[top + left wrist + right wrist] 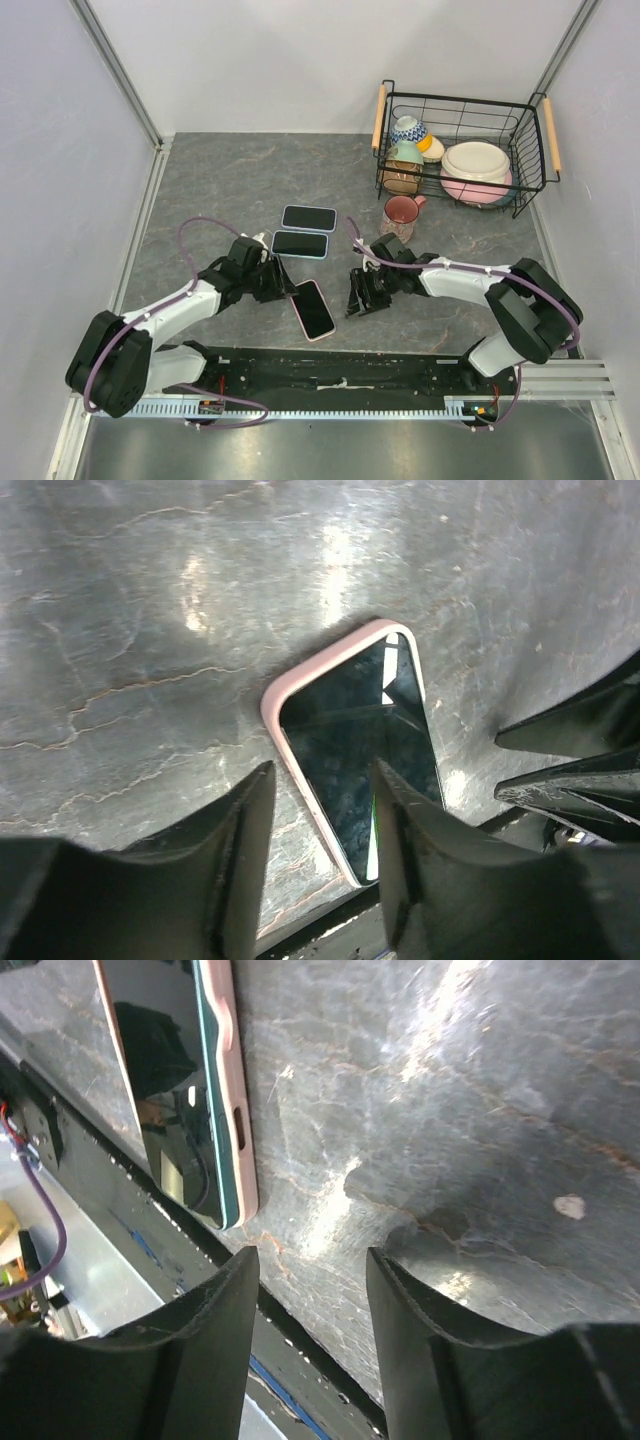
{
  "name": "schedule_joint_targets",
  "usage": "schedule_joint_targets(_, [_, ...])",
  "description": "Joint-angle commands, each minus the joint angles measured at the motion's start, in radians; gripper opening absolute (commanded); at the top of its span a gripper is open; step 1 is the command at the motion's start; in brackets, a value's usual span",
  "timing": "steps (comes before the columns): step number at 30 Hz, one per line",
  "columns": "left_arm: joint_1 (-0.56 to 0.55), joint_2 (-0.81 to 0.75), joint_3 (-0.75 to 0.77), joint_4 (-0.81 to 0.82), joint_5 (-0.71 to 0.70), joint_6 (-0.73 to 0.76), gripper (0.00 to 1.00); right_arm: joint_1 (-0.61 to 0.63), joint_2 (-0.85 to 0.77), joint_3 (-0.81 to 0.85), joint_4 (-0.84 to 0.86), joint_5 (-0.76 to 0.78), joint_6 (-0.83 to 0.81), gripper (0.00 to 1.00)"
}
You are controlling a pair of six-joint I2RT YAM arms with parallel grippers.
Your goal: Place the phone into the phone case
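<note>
Black and parted, the left jaws grasp nothing. One finger (405, 850) hangs over the dark glass of the phone (350, 730) and the other stands off the pink phone case (272, 705), above bare desk (150, 630). The case's long edge runs between them toward 11 o'clock in the left wrist view. That straddle looks suited to pressing the handset down or pinning the case, though contact cannot be told. The right jaws are likewise spread and empty over the desk. The phone sits at 10 o'clock in their own view, where a teal strip (213, 1110) of its side shows inside the pink wall, so I judge that edge may not be fully seated. From above, the cased phone lies between the arms, with the left jaws at its 10 o'clock and the right jaws just beside it at 3 o'clock. A pair of dark slabs (300, 244) lies near at 12 o'clock.
</note>
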Motion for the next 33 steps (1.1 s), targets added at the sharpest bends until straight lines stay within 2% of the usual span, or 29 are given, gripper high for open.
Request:
schedule_joint_targets(1, [-0.030, -0.038, 0.009, 0.021, 0.038, 0.084, 0.45, 0.006, -0.011, -0.037, 0.097, -0.114, 0.014, 0.56])
schedule_joint_targets(9, [-0.130, 0.052, 0.041, 0.073, 0.129, 0.121, 0.19, 0.034, 0.081, -0.051, 0.199, -0.189, 0.079, 0.54])
schedule_joint_targets(14, [-0.190, 0.127, 0.069, 0.098, 0.153, 0.132, 0.07, 0.051, 0.141, -0.031, 0.243, -0.182, 0.096, 0.49])
schedule_joint_targets(18, [-0.218, 0.155, 0.066, 0.150, 0.173, 0.122, 0.05, 0.058, 0.193, -0.005, 0.178, -0.117, 0.071, 0.45])
schedule_joint_targets(33, [-0.259, 0.221, 0.068, 0.185, 0.193, 0.093, 0.02, 0.068, 0.291, -0.002, 0.125, -0.060, 0.045, 0.26])
